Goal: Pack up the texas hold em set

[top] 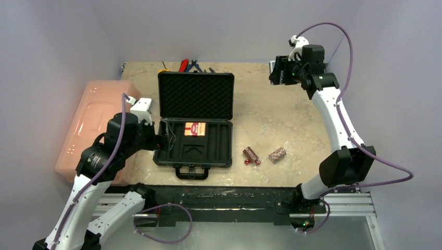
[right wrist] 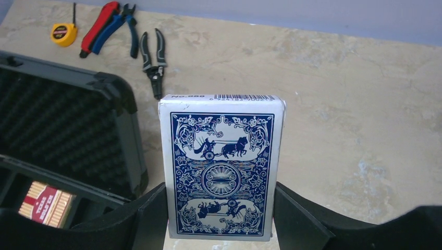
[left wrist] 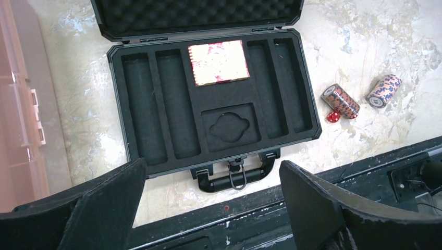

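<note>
The black case (top: 177,156) lies open in the middle of the table, its foam-lined lid (top: 195,96) upright. A red card deck (top: 195,128) lies in a slot at the back of the tray, and it also shows in the left wrist view (left wrist: 218,62). My right gripper (right wrist: 219,208) is shut on a blue card deck (right wrist: 221,166), held upright high above the table right of the lid (top: 279,70). Two reddish chip rolls (top: 251,154) (top: 277,154) and two red dice (top: 247,162) lie right of the case. My left gripper (left wrist: 212,172) is open and empty at the case's left front corner (top: 161,138).
A pink translucent bin (top: 88,125) stands left of the case. Pliers (right wrist: 107,26), a wire stripper (right wrist: 154,62) and a yellow tape measure (right wrist: 63,34) lie behind the lid at the far edge. The black mounting rail (top: 234,195) runs along the near edge.
</note>
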Controlling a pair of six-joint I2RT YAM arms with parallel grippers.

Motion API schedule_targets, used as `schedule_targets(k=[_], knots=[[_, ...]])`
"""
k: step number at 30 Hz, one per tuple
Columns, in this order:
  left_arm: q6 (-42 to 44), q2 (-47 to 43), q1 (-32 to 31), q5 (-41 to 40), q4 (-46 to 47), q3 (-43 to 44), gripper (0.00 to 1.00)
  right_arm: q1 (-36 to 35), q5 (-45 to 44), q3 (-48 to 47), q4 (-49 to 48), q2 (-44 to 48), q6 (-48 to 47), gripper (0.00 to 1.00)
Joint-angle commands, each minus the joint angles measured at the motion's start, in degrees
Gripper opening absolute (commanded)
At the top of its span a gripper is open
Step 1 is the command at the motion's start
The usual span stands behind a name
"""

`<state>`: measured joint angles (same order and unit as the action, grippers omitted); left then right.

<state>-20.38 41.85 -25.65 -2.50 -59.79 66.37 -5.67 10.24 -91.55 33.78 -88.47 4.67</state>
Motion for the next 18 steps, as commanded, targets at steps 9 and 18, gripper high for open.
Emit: schedule_targets(k=[9,18], knots=[[1.98,-1.30,-0.10,0.58,-2.31,3.81,0.97,-6.80,5.50,0.32,-3.78,4.42,-7.38,0.00],[3.63,-3.98,-0.10,-0.49,-5.44,4.10,0.97,-10.55,10.40,4.06,-4.82,7.92,-11.15,0.00]])
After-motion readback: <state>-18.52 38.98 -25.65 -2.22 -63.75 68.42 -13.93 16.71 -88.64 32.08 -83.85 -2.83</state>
